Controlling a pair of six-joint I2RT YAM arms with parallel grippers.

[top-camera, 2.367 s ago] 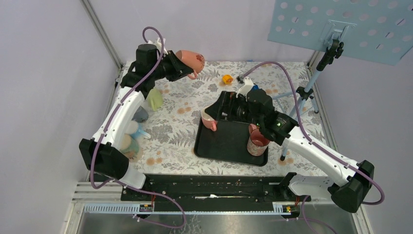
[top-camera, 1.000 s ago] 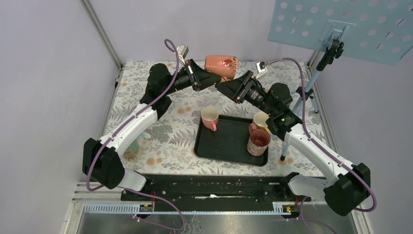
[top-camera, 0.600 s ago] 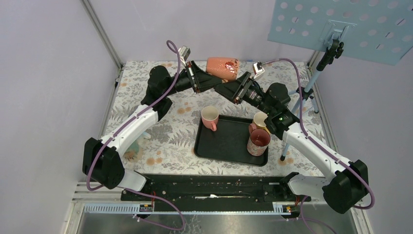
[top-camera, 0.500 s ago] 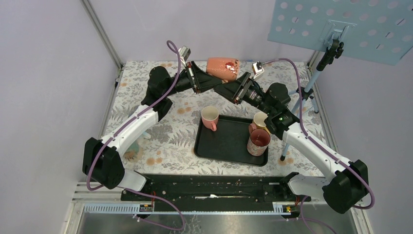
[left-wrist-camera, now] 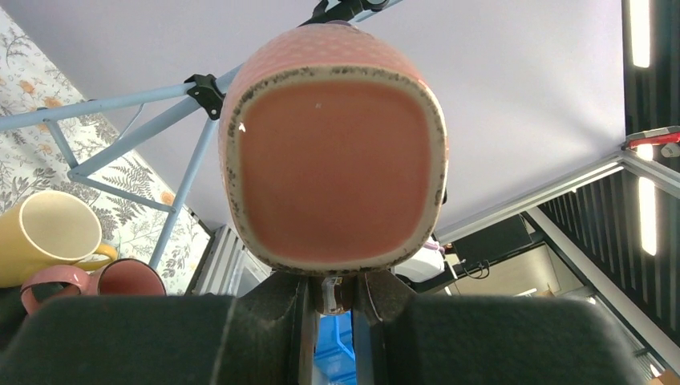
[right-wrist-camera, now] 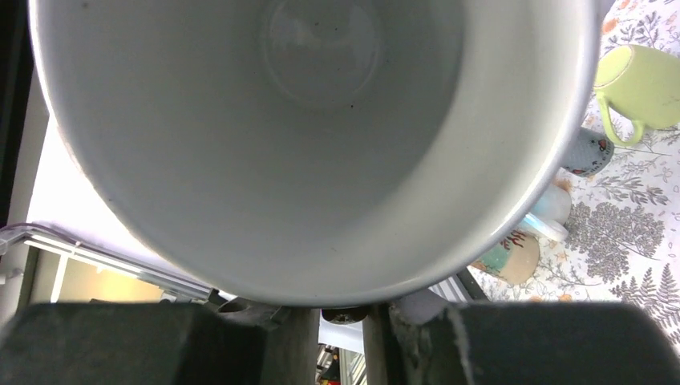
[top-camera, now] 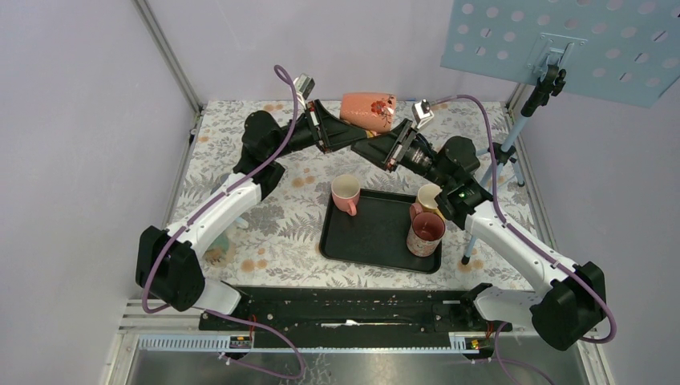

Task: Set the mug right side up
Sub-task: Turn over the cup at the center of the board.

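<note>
Pink speckled clay mug (top-camera: 367, 111) lies on side in air, above back of flowery table cloth (top-camera: 273, 224). Squarish flat bottom faces left gripper (left-wrist-camera: 333, 293), pinched tight on mug. Smooth white inside faces right gripper (right-wrist-camera: 345, 314); can't tell if it grips.

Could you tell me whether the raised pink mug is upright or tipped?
Tipped on its side: the left gripper holds the pink mug horizontal in the air, mouth towards the right gripper.

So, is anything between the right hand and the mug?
Nothing visible. The right hand is at the rim of the mug, its camera looking into the open mouth, while the left hand holds it off the table.
</note>
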